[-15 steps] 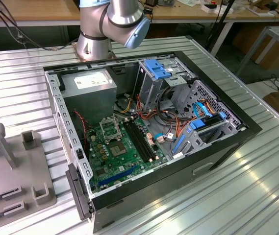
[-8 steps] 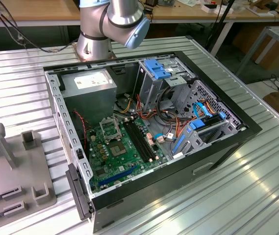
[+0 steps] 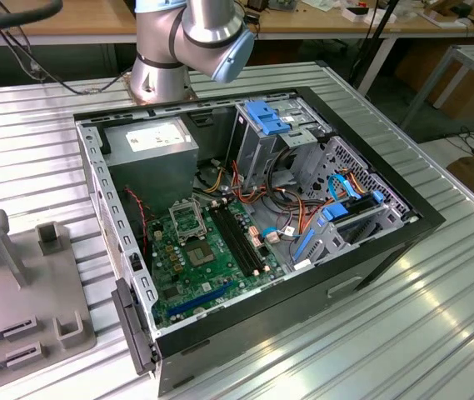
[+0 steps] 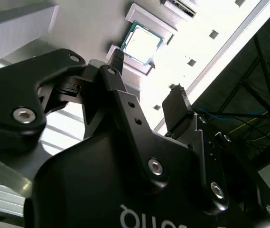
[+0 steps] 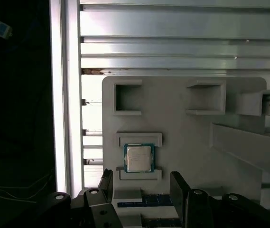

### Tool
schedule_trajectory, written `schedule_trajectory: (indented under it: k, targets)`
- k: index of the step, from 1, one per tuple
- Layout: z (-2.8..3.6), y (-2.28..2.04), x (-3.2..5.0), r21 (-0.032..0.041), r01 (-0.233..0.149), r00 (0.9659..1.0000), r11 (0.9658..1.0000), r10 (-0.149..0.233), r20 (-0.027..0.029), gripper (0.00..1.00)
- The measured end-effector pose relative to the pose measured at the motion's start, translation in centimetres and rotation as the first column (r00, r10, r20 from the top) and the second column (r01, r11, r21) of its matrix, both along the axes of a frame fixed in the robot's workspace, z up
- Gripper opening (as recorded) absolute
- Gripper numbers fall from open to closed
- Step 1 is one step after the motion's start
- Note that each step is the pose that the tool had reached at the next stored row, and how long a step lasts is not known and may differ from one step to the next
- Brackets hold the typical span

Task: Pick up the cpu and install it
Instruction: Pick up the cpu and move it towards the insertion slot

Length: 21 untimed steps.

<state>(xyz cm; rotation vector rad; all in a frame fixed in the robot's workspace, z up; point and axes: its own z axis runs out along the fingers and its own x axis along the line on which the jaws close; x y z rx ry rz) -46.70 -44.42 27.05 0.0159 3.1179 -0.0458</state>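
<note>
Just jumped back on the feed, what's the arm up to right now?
The gripper hangs open over the cpu, which lies flat in its slot on the grey holder plate, as both wrist views show. Nothing is gripped yet. In the exterior view the open computer case sits on the table, with the hollow socket frame on its green board.

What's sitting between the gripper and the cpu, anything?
Nothing visible. In the first wrist view the cpu lies uncovered on the grey holder plate, flanked by two low ridges. The open gripper hangs apart from it, with nothing across the gap.
</note>
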Motion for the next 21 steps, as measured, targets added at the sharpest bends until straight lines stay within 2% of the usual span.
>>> schedule_trajectory:
  k: [3,13,17,21]
  targets:
    - [-0.67,0.01,0.3,0.0001,0.01,1.0,1.0,-0.01,0.0003,0.6]
    - [-2.65,0.0,0.31,-0.0029,0.003,1.0,1.0,-0.003,0.0002,0.6]
    - [-3.25,0.0,0.3,-0.003,-0.025,0.9997,0.9997,0.025,0.0006,0.6]
    - [-3.79,-0.03,0.16,-0.003,-0.027,0.9996,0.9996,0.027,0.0005,0.6]
